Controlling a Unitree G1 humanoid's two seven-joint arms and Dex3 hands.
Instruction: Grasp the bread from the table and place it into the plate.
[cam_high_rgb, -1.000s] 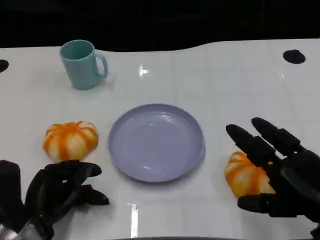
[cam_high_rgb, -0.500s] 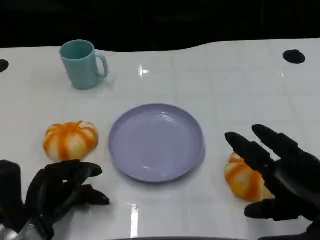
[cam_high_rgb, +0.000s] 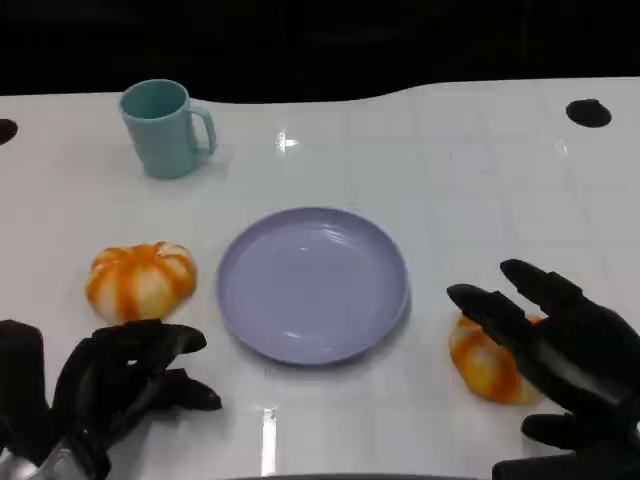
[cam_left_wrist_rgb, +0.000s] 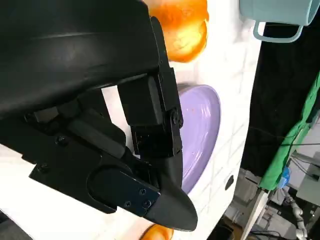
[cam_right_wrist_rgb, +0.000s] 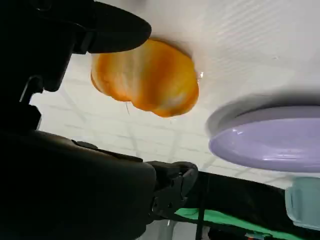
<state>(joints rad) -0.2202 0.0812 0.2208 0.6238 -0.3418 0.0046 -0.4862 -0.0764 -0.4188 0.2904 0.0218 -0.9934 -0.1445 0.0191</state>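
While the left hand (cam_high_rgb: 120, 385) rests curled and empty at the near left, the right hand (cam_high_rgb: 560, 350) hovers spread wide over the orange-and-white bread roll (cam_high_rgb: 485, 362) lying right of the round lilac plate (cam_high_rgb: 312, 283).

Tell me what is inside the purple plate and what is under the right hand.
The purple plate holds nothing. Under the right hand lies an orange-and-white bread, its far side hidden behind the fingers; whether they touch it cannot be told.
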